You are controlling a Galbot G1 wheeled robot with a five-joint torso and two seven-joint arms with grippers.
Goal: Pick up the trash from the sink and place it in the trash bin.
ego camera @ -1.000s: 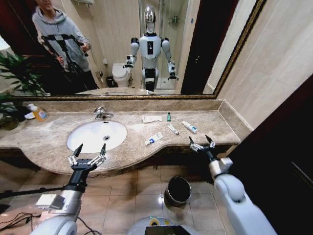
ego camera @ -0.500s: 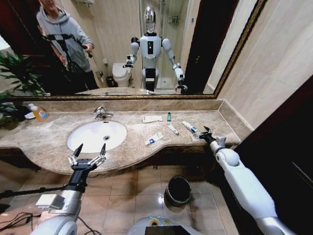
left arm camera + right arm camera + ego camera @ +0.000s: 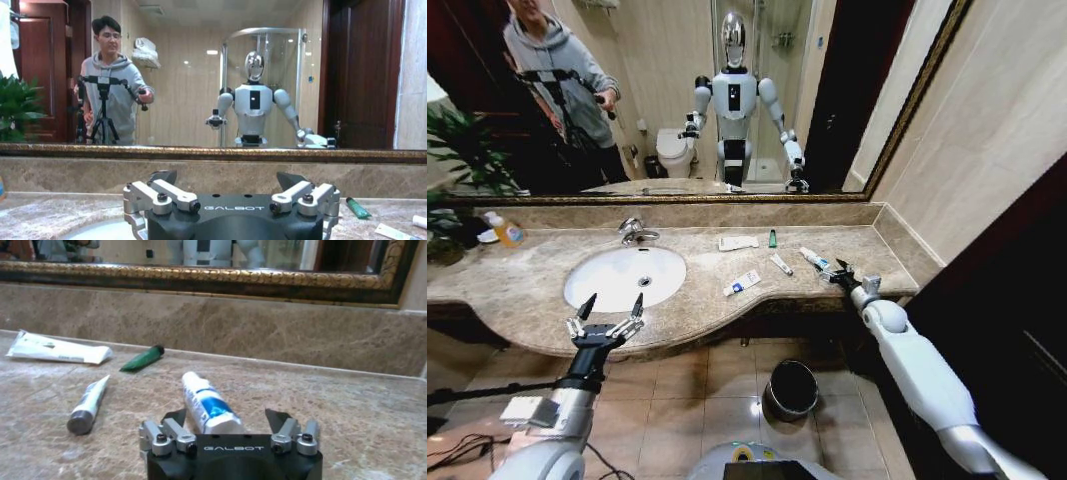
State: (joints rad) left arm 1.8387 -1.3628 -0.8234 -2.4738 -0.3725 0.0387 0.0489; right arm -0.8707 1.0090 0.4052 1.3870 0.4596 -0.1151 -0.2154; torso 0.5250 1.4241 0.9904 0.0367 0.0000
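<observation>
Polished beige marble countertop (image 3: 537, 285), glossy white basin (image 3: 622, 275), chrome faucet (image 3: 634, 231), shiny-rimmed black bin (image 3: 791, 388)

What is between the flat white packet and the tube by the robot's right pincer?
In the right wrist view, a small green piece lies between the flat white packet and the blue-marked tube at the right pincer.

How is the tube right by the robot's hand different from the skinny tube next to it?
The tube at the right gripper is fat with a big blue patch; the skinny tube looks plainer, with a dark grey end. The fat tube lies between the open fingers; the skinny tube lies off to the side, untouched. Both are white and lie flat on the countertop.
</observation>
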